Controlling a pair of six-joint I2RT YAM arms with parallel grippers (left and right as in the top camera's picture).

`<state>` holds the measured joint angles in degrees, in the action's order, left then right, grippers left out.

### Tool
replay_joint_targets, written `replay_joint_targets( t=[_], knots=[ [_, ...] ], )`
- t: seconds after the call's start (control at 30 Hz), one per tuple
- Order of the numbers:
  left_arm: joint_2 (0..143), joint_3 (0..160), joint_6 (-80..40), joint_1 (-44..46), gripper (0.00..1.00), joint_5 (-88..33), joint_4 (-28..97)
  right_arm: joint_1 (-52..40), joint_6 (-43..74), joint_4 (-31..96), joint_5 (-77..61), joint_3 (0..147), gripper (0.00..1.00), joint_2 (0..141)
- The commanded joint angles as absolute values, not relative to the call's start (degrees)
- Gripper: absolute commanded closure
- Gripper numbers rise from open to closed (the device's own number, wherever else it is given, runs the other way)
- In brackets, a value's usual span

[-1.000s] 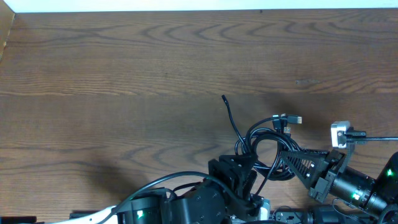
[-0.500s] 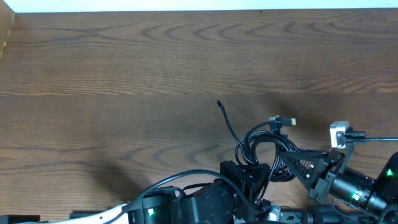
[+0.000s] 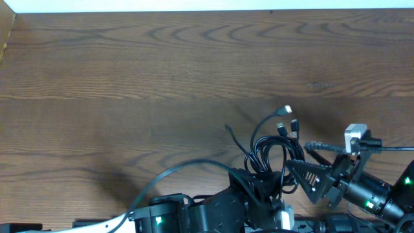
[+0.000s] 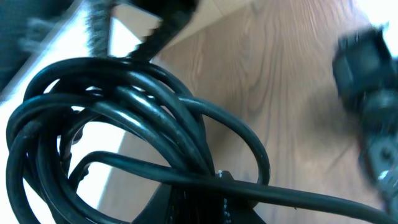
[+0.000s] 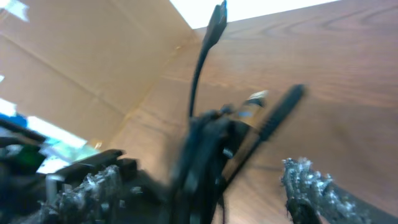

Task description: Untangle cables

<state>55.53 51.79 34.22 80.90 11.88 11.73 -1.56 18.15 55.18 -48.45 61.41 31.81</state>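
The cables (image 3: 272, 150) are a tangle of thin black loops near the table's front, right of centre. One loose end (image 3: 228, 128) trails left, and three plug ends (image 3: 286, 111) point up and away. My left gripper (image 3: 262, 181) is at the tangle's near side. In the left wrist view the coil of cables (image 4: 124, 112) fills the frame, with the left gripper (image 4: 217, 199) shut on its strands. My right gripper (image 3: 305, 159) is open just right of the tangle. In the right wrist view its rough fingers (image 5: 311, 183) stand wide apart around the blurred cables (image 5: 205, 149), not pinching them.
A small white block (image 3: 354, 136) with a thin black lead running right sits beside the right arm. A cardboard wall (image 3: 6, 32) edges the table's left side. Bare wooden tabletop (image 3: 129, 84) stretches to the left and far side.
My right gripper has opened and let go of the tangle. The left gripper has closed on the tangle and moved right. The plug ends have swung upward and the loose end has slid nearer.
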Motion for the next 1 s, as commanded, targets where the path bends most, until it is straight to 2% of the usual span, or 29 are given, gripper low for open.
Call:
replay_joint_targets(
  t=[0.0, 0.13, 0.5, 0.7, 0.87, 0.97],
  knots=[
    [52.84, 52.86, 18.79, 80.86, 0.93, 11.57, 10.26, -1.54, 15.49, 55.09, -42.81, 62.13, 0.18, 31.51],
    [49.82, 52.86, 7.92, 80.75, 0.93, 14.33, 9.1, -1.54, 13.32, 55.18, -43.77, 62.13, 0.18, 31.51],
    [44.18, 52.84, -22.41, 80.75, 0.92, 23.73, 8.23, -1.54, 3.2, 55.9, -57.19, 62.13, 0.15, 31.51],
    [44.25, 52.84, -31.97, 80.75, 0.93, 23.59, 7.16, -1.54, 2.66, 57.04, -57.23, 62.13, 0.15, 31.51],
    [44.49, 52.84, -35.24, 80.77, 0.92, 23.16, 6.0, -1.56, 0.84, 57.08, -57.6, 62.13, 0.16, 31.51],
    [44.86, 52.84, -36.36, 80.77, 0.92, 21.19, 3.42, -1.56, -1.06, 57.41, -57.63, 62.13, 0.08, 31.51]
  ],
)
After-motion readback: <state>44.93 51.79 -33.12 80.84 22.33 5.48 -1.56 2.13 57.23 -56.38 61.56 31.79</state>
